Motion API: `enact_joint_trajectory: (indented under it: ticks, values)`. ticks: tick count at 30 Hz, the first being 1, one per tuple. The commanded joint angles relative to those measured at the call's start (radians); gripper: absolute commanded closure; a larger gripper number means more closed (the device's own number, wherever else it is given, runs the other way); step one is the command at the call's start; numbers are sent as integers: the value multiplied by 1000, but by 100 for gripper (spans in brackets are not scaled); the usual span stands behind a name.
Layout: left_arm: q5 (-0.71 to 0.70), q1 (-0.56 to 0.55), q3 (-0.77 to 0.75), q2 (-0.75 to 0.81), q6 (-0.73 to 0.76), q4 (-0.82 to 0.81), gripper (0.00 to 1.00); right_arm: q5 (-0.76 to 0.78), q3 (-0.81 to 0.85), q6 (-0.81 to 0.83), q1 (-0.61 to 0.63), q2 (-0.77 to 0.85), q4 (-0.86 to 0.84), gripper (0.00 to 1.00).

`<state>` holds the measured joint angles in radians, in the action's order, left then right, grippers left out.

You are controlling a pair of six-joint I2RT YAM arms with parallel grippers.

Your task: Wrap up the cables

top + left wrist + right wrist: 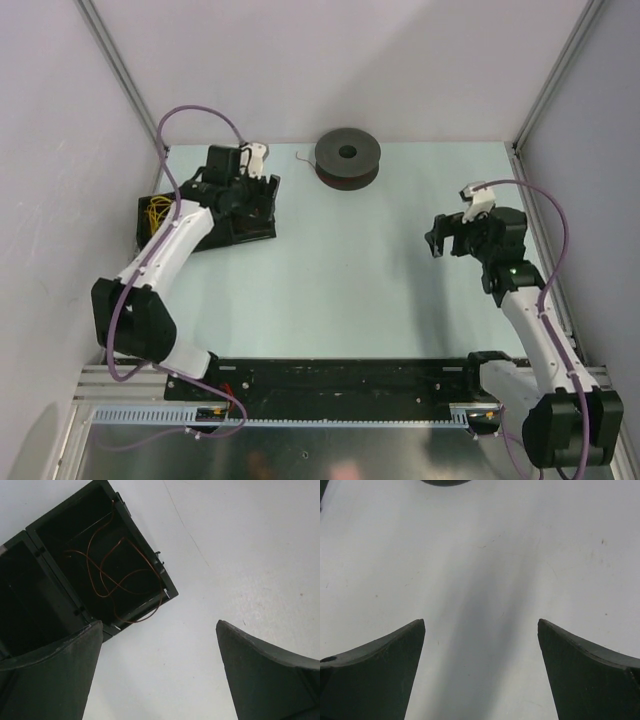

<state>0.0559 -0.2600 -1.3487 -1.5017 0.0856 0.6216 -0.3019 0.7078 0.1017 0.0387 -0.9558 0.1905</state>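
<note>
A thin dark-red cable (120, 575) lies in loose loops inside the right compartment of an open black box (150, 550), with one loop over the box's near rim. My left gripper (160, 625) is open and empty, above the table just off that box corner; in the top view it (262, 200) hovers at the box's (235, 235) right edge. The dark grey round spool (347, 157) lies flat at the back centre, with a short wire tail (303, 155) to its left. My right gripper (440, 238) is open and empty over bare table at the right (480, 625).
Yellow wires (158, 212) fill the box's left part. The spool's edge (445, 481) shows at the top of the right wrist view. Enclosure walls stand close on the left, back and right.
</note>
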Motion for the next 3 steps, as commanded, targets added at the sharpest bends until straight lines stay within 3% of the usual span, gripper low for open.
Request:
enact_joint_trajectory:
  ticks: [1,3]
  values:
    - [-17,-23,29,124,-21,-99,0,47,-7,-25,14,59,-44,1]
    - [-30,-30,43,158,-17,-113,1,49,-5,-25,18,77,-68,0]
